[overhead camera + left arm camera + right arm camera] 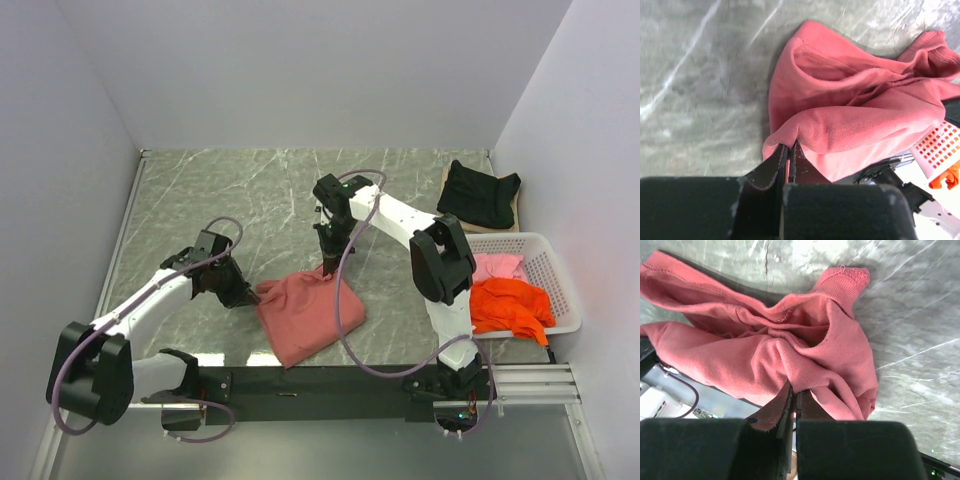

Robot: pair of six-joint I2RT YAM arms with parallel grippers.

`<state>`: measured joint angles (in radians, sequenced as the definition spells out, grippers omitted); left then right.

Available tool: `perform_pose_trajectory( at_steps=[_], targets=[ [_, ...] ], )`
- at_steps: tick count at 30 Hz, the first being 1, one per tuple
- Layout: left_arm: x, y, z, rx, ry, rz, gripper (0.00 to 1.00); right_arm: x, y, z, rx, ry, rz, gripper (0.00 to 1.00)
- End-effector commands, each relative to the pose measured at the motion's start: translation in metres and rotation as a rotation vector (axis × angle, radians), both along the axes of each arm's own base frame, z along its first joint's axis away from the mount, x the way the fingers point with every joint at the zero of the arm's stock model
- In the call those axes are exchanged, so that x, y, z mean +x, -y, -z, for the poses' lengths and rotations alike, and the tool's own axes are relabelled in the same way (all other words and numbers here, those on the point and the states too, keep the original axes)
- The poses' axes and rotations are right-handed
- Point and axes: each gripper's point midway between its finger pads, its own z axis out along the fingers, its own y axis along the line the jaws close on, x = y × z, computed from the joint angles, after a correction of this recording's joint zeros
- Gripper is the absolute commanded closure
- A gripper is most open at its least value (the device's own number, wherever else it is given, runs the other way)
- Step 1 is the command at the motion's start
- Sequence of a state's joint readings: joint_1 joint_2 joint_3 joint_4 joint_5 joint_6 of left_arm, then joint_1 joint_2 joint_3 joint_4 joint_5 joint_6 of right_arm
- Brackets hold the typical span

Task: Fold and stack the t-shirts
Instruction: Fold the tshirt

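Grey marbled worktop [250,195] ran back to plain white walls [300,70]; a white lattice basket [553,270] sat at its right edge.

Bunched brick-red t-shirt [310,315], seemingly half-folded, near front.

Left arm [150,292] low, right arm [400,213] angled down; both jaws pinched.

The pink t-shirt [497,266] lies partly hidden beneath the orange t-shirt [512,304].
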<state>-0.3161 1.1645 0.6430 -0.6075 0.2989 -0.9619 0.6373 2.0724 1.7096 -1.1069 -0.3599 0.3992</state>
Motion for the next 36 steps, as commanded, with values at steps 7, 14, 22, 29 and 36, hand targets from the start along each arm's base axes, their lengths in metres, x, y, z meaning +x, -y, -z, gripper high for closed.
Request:
perform_pose_trajectory(
  at_steps=[7, 14, 22, 29, 36],
  targets=[
    [0.054, 0.008, -0.004, -0.002, 0.138, 0.051, 1.0, 0.035, -0.005, -0.009, 0.064, 0.074, 0.054, 1.0],
    [0.1, 0.004, -0.018, 0.052, 0.182, 0.052, 0.84, 0.052, 0.002, -0.023, 0.076, 0.142, 0.121, 0.78],
    [0.143, -0.014, -0.106, 0.161, 0.375, -0.014, 0.09, 0.077, 0.03, -0.098, 0.045, 0.393, 0.194, 0.37],
    [0.111, 0.017, -0.113, 0.051, 0.41, 0.083, 0.11, 0.04, 0.025, -0.106, 0.129, 0.329, 0.143, 0.41],
    [0.062, 0.058, -0.071, -0.041, 0.326, 0.156, 0.11, -0.013, -0.002, -0.065, 0.152, 0.174, 0.008, 0.47]
  ],
)
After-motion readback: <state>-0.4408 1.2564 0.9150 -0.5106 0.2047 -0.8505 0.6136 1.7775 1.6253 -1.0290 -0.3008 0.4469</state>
